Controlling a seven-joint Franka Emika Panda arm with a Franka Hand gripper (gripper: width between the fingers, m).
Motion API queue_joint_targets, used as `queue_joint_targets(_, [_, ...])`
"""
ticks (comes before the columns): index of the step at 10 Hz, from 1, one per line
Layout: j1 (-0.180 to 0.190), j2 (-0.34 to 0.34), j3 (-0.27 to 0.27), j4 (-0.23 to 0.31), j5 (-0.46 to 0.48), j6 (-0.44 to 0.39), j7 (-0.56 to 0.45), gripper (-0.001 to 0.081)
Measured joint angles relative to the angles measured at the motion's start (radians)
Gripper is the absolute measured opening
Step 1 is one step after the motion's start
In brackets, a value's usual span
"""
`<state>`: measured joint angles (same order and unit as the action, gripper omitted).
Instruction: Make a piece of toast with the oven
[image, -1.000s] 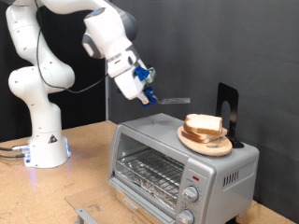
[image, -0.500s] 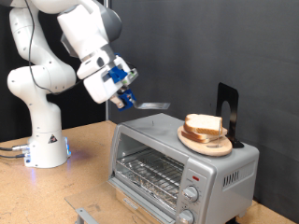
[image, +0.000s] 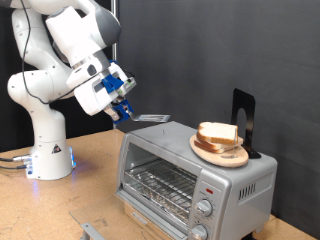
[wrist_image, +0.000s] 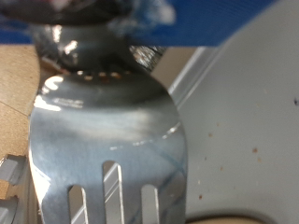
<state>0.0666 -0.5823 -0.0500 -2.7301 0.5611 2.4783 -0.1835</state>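
Two slices of toast are stacked on a round wooden plate on top of the silver oven, towards the exterior view's right. My gripper hangs over the oven's left end, left of the toast and apart from it. It is shut on the handle of a metal spatula, whose blade points towards the toast. In the wrist view the slotted spatula blade fills most of the picture, with the oven's grey top behind it. The oven's wire rack shows through its front.
A black upright stand sits on the oven top behind the plate. The arm's white base stands on the wooden table at the exterior view's left. The grey metal piece at the front is the handle of the oven's open glass door.
The arm has swung towards the exterior view's left, carrying the spatula away from the toast. Toast, plate and oven have not moved.
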Motion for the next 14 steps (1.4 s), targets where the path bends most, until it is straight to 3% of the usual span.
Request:
queue_joint_targets(3, [-0.022, 0.018, 0.098, 0.037, -0.171, -0.015, 0.080, 0.0400])
queue_joint_targets(5, [-0.025, 0.050, 0.153, 0.097, -0.246, -0.110, 0.147, 0.0400])
queue_joint_targets(8, [-0.024, 0.128, 0.187, 0.183, -0.254, -0.232, 0.209, 0.0400])
queue_joint_targets(14, [-0.024, 0.225, 0.212, 0.280, -0.253, -0.224, 0.270, 0.0400])
